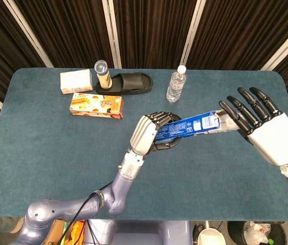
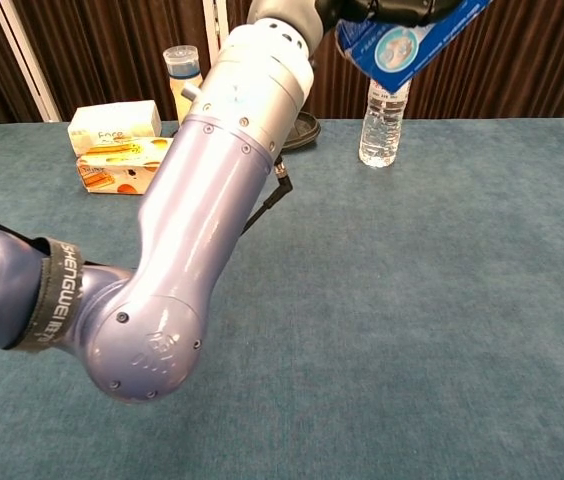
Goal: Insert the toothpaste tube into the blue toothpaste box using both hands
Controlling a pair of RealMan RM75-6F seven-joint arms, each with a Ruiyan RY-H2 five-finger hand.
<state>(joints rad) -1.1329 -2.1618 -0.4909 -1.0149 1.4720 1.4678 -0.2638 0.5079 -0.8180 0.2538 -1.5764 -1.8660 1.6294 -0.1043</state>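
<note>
The blue toothpaste box (image 1: 187, 127) is held above the table's middle, gripped at its near end by my left hand (image 1: 149, 133). It slants up to the right, its open mouth toward my right hand (image 1: 259, 125). A short white stretch of the toothpaste tube (image 1: 226, 124) sticks out of that mouth. My right hand pinches the tube's tail, its other fingers spread wide. In the chest view the box (image 2: 410, 38) shows at the top edge with the left hand's dark fingers (image 2: 382, 10) around it. My left arm (image 2: 217, 210) fills the left half; the right hand is out of that frame.
A water bottle (image 1: 175, 84) stands at the back of the table, behind the box. A black slipper (image 1: 128, 83), a capped container (image 1: 101, 71) and two snack boxes (image 1: 96, 104) (image 1: 76, 80) lie at the back left.
</note>
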